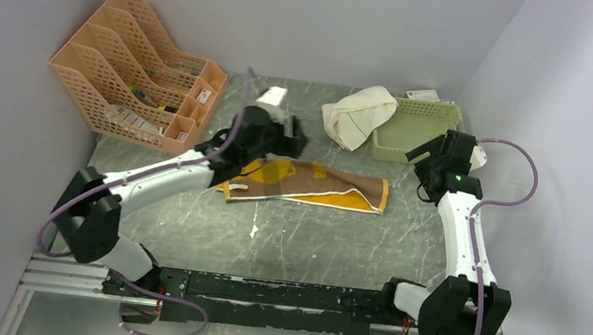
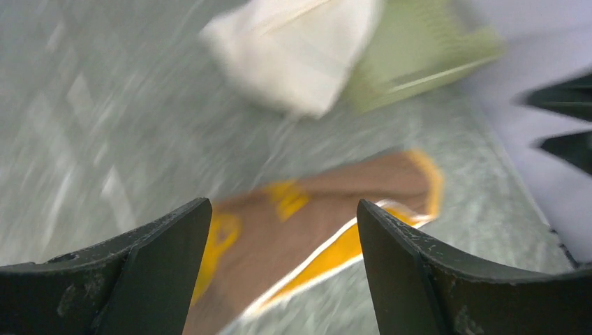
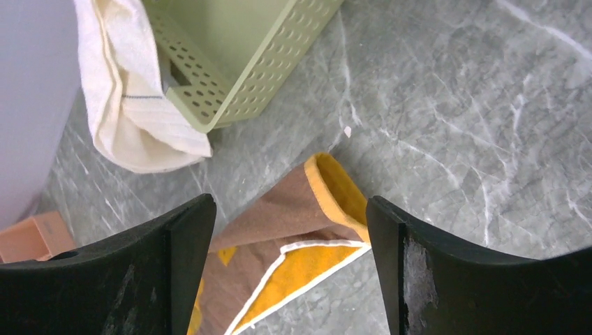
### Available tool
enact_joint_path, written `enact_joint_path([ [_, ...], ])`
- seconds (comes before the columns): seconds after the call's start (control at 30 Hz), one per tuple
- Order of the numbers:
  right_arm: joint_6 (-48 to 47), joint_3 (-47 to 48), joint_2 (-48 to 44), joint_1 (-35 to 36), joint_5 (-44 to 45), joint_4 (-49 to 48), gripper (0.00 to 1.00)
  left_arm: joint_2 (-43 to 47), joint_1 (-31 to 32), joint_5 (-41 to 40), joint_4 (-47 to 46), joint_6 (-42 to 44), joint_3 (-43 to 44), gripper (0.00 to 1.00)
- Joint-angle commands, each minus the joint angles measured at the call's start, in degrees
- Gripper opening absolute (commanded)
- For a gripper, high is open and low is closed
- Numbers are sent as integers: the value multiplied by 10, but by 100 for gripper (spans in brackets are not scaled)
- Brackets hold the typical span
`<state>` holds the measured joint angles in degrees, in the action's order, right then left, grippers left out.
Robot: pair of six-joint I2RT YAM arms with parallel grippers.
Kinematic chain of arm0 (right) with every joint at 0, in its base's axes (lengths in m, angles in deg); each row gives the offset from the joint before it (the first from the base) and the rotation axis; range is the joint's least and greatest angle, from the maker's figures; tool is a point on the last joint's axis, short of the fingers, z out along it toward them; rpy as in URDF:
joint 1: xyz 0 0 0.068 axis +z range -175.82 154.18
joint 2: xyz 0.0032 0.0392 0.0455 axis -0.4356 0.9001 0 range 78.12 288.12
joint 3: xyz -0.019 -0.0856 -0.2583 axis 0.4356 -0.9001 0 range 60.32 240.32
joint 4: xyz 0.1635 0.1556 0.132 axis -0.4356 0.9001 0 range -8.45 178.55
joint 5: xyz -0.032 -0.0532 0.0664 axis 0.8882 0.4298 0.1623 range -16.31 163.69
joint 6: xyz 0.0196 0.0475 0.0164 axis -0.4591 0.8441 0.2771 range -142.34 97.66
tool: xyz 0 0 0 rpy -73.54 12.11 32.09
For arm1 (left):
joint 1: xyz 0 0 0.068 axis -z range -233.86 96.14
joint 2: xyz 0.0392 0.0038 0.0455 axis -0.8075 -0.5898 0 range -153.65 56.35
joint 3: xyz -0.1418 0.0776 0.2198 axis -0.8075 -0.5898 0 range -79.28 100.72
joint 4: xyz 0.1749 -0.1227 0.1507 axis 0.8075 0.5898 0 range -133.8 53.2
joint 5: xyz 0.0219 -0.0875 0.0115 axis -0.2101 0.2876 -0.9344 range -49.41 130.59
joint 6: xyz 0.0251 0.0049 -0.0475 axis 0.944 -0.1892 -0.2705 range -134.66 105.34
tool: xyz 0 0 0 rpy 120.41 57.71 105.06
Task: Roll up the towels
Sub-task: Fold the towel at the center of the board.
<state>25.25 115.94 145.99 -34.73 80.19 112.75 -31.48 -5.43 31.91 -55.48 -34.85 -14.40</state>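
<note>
The mustard-yellow and brown towel point(image 1: 308, 184) lies folded in a long flat strip across the middle of the table, also in the left wrist view point(image 2: 293, 237) and the right wrist view point(image 3: 300, 230). The cream-white towel point(image 1: 356, 114) is bunched at the back, draped over the left rim of the green basket point(image 1: 416, 124). My left gripper point(image 1: 295, 138) hovers open above the strip's left end, nothing between its fingers point(image 2: 160, 272). My right gripper point(image 1: 422, 158) hangs open above the strip's right end, empty, its fingers point(image 3: 412, 279) well apart.
An orange file organizer point(image 1: 131, 73) with papers stands at the back left. The table behind the left gripper is bare. Grey walls close in the table on three sides. The basket point(image 3: 237, 49) sits at the back right by the wall.
</note>
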Motion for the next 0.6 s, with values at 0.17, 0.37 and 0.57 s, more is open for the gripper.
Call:
enact_joint_path([
  [0.17, -51, -10, 5, 44, -25, 1, 78, 181, -199, 88, 261, -368, -243, 89],
  [0.37, -53, 2, 18, 68, -22, 2, 78, 241, -255, 136, 250, -522, -338, 93],
  [0.57, -56, -4, 18, 75, -21, 1, 78, 276, -278, 150, 214, -633, -414, 95],
])
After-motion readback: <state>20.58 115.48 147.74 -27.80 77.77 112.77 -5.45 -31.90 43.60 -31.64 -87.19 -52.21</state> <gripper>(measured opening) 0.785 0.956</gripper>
